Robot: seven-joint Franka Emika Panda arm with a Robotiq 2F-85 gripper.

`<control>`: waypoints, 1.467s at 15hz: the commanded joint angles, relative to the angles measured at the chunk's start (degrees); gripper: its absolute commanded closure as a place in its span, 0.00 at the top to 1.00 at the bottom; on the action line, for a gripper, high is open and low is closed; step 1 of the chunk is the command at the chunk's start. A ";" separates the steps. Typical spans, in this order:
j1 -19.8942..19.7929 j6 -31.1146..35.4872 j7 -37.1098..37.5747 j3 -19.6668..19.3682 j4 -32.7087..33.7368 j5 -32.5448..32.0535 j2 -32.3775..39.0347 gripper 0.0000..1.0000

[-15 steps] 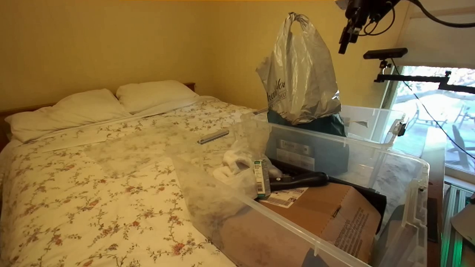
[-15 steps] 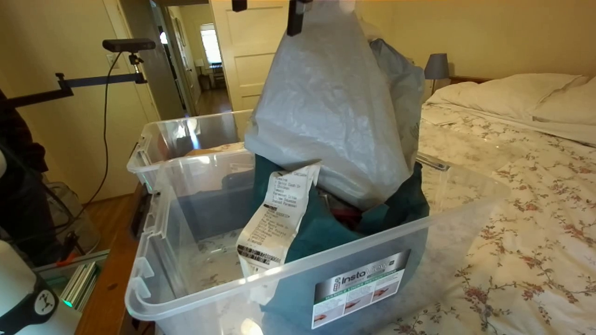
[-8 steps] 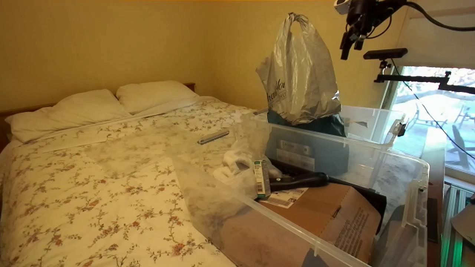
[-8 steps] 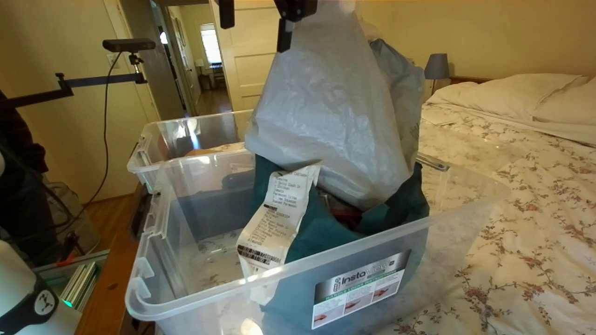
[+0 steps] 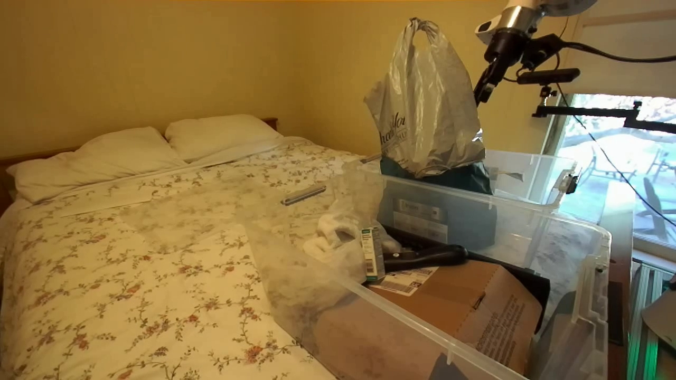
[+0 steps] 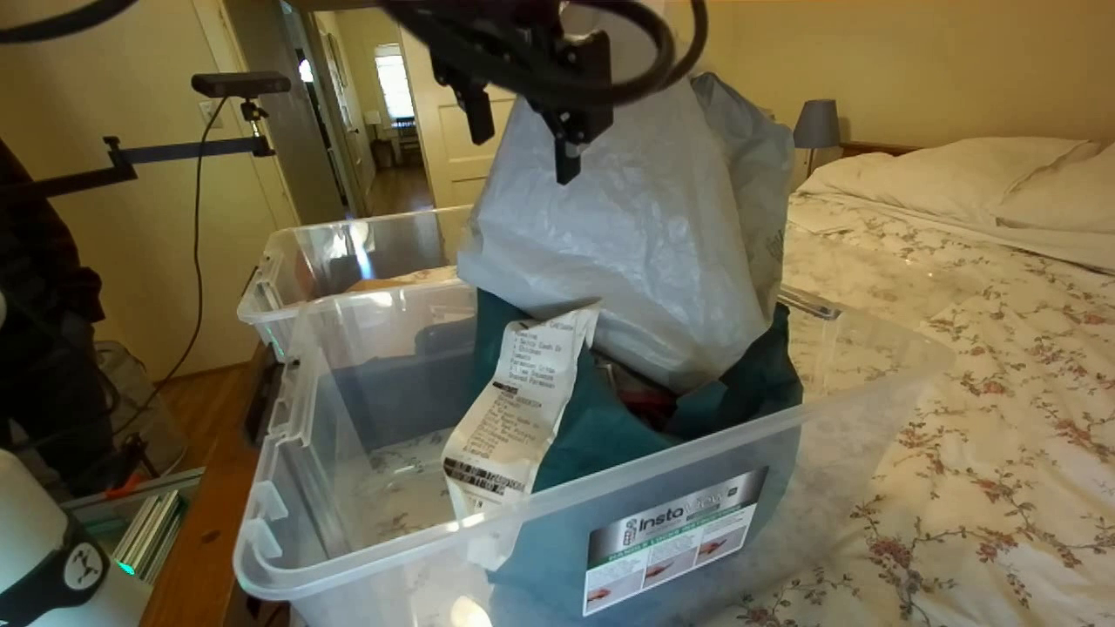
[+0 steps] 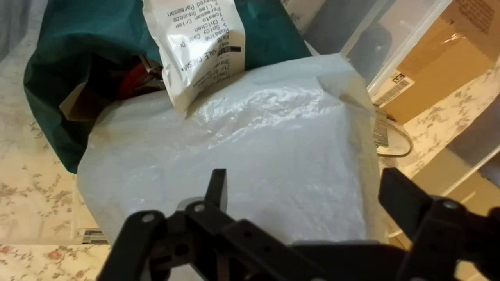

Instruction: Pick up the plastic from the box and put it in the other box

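- In an exterior view I make out dark lettering at eight o'clock on the plastic bag; the wrist view gives just its pale, shiny side.
- A receipt against the teal bag shows in the wrist view and in an exterior view.
- A clear bin holds the teal bag, with the plastic bag on top, sticking well above the bin.
- In the other bin lie a cardboard box, a small carton and a black handle.
- The plastic bag stands upright, long axis twelve to six, looped top at twelve.
- The gripper is spread wide; in an exterior view its fingertips are at the bag's three o'clock, touching or not I can't tell.
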 commanded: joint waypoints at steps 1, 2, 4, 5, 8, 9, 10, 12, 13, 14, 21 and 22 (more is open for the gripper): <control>1.46 1.15 0.37 -1.33 -1.57 -0.27 -1.42 1.00; 1.57 1.65 0.50 -1.43 -2.65 -0.28 -2.66 1.00; 2.12 3.07 1.31 -1.13 -3.88 -0.07 -4.06 1.00; 2.41 4.35 1.89 -0.97 -4.46 0.67 -4.34 1.00; 4.23 11.35 4.42 0.58 -7.32 2.64 -4.24 1.00; 4.81 12.83 6.24 1.21 -8.24 2.30 -4.14 1.00; 5.55 13.68 7.54 1.68 -9.41 2.08 -4.49 1.00; 7.00 16.14 9.78 2.67 -11.21 1.60 -4.06 1.00; 7.69 16.95 10.96 3.19 -11.83 1.21 -3.33 1.00; 8.31 18.34 11.73 3.72 -12.65 0.85 -2.42 0.75; 6.83 45.10 12.94 8.33 -14.34 -1.87 7.62 0.32; 8.86 49.58 13.45 6.23 -13.29 -3.69 10.18 0.24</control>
